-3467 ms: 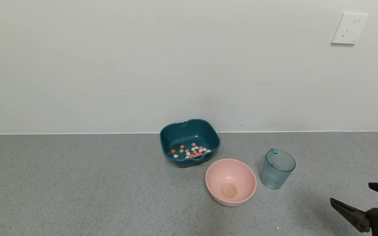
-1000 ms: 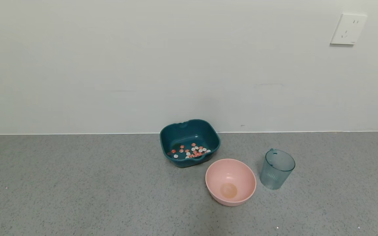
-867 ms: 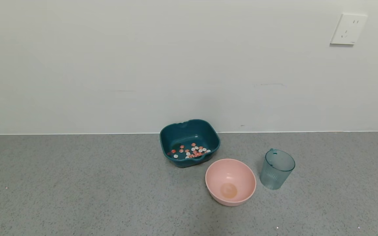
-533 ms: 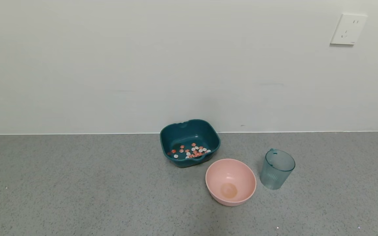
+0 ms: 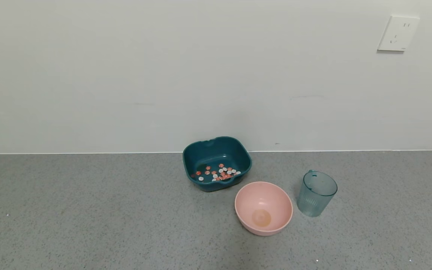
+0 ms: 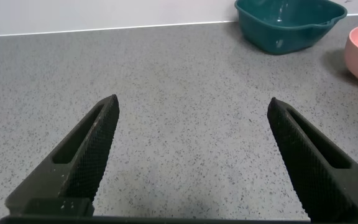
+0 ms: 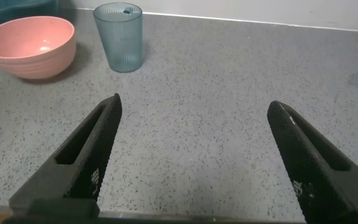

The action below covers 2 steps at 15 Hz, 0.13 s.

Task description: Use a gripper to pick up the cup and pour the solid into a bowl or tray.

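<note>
Grey counter (image 5: 88,210): upright cup (image 5: 316,193) beside pink bowl (image 5: 263,208), pincers apart.

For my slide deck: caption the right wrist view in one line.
Open right gripper low over the grey counter, facing the upright blue-green cup beside the pink bowl.

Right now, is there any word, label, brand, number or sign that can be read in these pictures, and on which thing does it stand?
None can be read.
The teal basin, the pink bowl and the cup carry no print that shows.
The wall socket shows only its slots, no lettering.
The right hand has small pale marks on each finger, too small to read.
The left hand shows no legible text.
</note>
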### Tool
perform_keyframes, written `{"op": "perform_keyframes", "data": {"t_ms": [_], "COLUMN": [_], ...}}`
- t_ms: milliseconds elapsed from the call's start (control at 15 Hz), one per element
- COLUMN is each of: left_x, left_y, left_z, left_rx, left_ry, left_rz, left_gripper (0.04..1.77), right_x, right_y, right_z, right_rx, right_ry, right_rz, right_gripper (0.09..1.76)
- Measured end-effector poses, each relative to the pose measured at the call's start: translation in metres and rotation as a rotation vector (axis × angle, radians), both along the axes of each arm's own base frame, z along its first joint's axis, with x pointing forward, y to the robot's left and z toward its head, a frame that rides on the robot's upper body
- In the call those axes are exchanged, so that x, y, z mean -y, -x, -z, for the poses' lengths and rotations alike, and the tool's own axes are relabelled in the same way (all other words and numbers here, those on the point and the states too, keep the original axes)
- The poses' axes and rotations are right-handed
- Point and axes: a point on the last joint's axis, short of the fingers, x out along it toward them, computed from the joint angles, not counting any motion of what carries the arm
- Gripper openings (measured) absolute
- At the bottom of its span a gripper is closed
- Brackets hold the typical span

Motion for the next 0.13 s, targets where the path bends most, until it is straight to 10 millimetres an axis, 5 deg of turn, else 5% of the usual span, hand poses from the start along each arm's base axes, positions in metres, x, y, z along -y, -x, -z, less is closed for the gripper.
{"op": "perform_keyframes", "data": {"t_ms": [133], "left_x": [0.0000], "left_y": [0.0000], "left_z": [0.0001], "left_rx": [0.000], "left_ry": [0.000], "left_rz": [0.000], "left_gripper": [1.72], "right_x": [0.0000], "right_y": [0.0000], "right_z": [0.0000], "right_rx": [0.000], "right_ry": [0.001], "right_rz": [0.000], "right_gripper": [1.70]}}
